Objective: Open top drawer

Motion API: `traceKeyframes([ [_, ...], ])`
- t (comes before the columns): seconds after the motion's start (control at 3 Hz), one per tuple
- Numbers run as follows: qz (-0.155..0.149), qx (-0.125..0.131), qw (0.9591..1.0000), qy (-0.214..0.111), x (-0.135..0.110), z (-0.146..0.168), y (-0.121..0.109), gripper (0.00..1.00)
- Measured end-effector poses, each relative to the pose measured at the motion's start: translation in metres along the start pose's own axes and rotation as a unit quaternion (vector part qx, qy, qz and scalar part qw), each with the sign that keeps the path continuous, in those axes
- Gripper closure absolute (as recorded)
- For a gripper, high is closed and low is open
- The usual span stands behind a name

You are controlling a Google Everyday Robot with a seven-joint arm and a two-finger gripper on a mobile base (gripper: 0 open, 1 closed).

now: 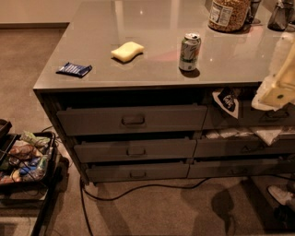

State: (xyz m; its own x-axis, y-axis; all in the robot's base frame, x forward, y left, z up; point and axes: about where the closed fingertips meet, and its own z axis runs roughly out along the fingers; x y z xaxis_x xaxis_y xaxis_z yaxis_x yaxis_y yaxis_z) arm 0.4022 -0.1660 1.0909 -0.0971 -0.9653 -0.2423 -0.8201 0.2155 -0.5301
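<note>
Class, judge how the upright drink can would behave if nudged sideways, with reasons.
The can stands tall and narrow, so it likely tips, then rolls. The glossy countertop may let it slide first. The gripper, at the right edge, is apart from it.

The grey bench (152,32) carries a blue packet (73,69), a yellow sponge (127,50), an upright drinks can (189,51) and a jar (229,14) at the back. Below its edge sits the top drawer (132,120), with a dark gap above its front and a metal loop handle (133,120) at centre. The pale hand (278,92) hangs at the right edge of the view, before the right-hand drawers and their cloth scraps (228,102), well apart from that handle. A black cable (138,188) trails over the carpet.
</note>
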Motion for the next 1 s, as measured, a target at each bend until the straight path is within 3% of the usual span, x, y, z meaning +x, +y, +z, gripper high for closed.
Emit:
traceKeyframes([
  [1.0,0.0,0.0,1.0,0.0,0.0,0.0,0.0,0.0],
])
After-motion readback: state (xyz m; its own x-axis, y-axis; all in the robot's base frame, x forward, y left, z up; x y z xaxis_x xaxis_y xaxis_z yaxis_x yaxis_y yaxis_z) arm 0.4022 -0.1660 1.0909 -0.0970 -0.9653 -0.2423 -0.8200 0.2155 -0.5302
